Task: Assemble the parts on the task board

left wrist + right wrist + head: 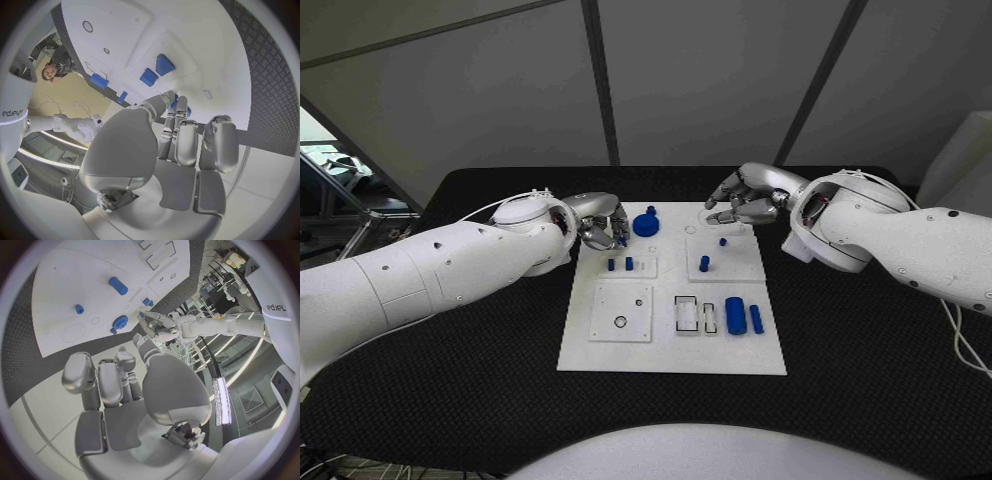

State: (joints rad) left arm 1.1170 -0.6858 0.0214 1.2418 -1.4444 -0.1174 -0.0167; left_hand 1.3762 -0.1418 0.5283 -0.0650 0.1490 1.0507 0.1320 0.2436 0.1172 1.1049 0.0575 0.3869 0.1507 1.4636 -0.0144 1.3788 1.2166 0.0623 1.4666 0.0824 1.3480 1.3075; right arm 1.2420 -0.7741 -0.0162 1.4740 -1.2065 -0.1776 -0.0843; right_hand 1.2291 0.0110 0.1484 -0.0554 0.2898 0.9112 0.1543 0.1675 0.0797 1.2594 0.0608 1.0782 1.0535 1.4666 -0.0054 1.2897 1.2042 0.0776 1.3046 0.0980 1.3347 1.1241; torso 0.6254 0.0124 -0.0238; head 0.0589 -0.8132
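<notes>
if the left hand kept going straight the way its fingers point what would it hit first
Probably the round blue part at the far end of the task board. The left hand sits just beside it, fingers curled toward it, though the height gap between them is unclear.

Contact between the left hand (600,222) and the blue round part (646,224) is absent; a gap is visible.

Matt white task board (672,345) lies on rough, black, cloth-like table (473,380).
</notes>
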